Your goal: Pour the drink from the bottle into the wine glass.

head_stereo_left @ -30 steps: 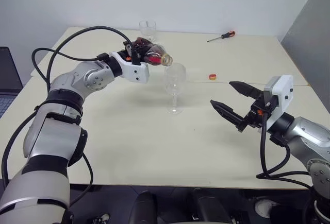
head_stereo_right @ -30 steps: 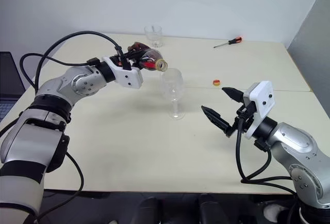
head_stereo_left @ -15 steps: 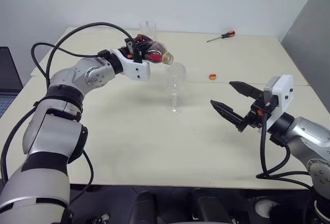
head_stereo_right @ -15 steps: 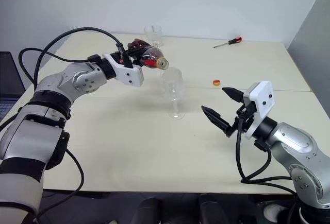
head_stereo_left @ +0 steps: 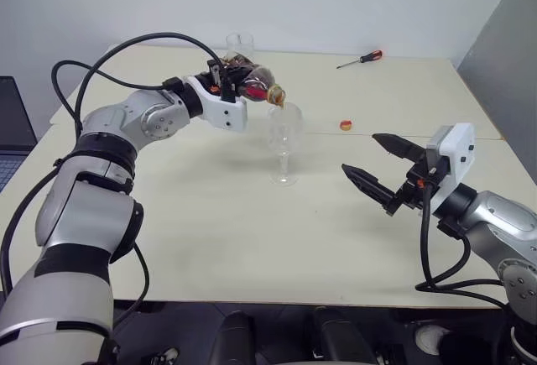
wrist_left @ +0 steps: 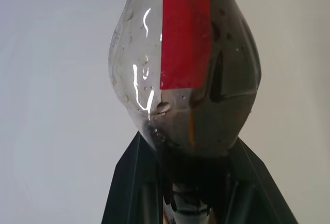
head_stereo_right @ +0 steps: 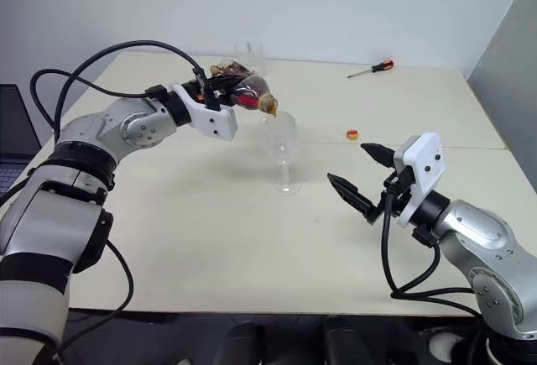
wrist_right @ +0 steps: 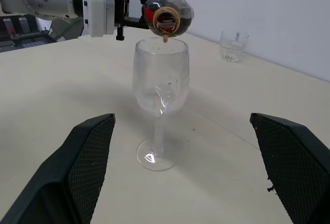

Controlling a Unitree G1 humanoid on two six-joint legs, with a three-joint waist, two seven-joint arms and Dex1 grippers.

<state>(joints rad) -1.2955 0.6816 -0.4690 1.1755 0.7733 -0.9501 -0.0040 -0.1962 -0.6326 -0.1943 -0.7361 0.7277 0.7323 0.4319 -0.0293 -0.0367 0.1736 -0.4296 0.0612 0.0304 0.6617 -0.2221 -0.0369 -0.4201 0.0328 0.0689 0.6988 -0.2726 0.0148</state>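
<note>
My left gripper is shut on the bottle, which it holds on its side, uncapped, with the mouth tipped down just over the rim of the wine glass. The dark drink fills part of the bottle's body beside the red label. A small brown drip hangs at the mouth above the glass bowl. The wine glass stands upright mid-table and looks clear inside. My right gripper is open, level, to the right of the glass and apart from it.
A short clear tumbler stands at the far edge behind the bottle. A yellow-and-red cap lies on the table right of the glass. A red-handled screwdriver lies at the far right. A laptop sits at the left edge.
The left gripper has rolled the bottle further, so its mouth now dips over the glass rim and a brown drip shows there. The right gripper has kept still.
</note>
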